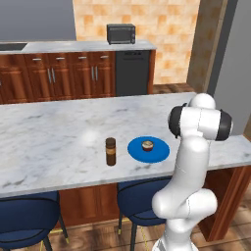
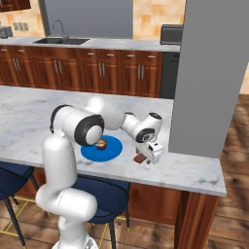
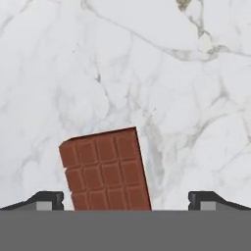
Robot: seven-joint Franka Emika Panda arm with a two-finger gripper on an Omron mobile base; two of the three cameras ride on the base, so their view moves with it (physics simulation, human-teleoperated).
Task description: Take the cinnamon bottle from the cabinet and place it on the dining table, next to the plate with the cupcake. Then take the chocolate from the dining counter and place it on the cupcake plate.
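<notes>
While the gripper (image 3: 125, 200) hangs low over the marble with its jaws spread wide and nothing pinched, the chocolate (image 3: 105, 170) lies flat on the stone directly under the hand, between the two fingertips (image 3: 46, 200) but nearer the one at the hand view's left than the other.

Item: chocolate. Flat scored bar, reddish brown, resting on the table (image 2: 194, 170). In the right base view it (image 2: 140, 158) sits just beside the blue plate (image 2: 92, 153), on the side toward the table's end, partly hidden by the hand.

Long axis: runs up and down the hand view, tilted slightly, top leaning to the left; so it lies roughly across the line joining the fingertips. The jaws would therefore close on the bar's short width, a fair fit by my judgement, though the hand looks to need a small shift to centre it.

Item: bottle (image 1: 111, 151). Upright on the table, near the plate (image 1: 159, 155), not touching.

Item: cupcake (image 1: 147, 145). On the plate, near its middle.

Judgement: bottle step looks done; chocolate pick-up in hand.
</notes>
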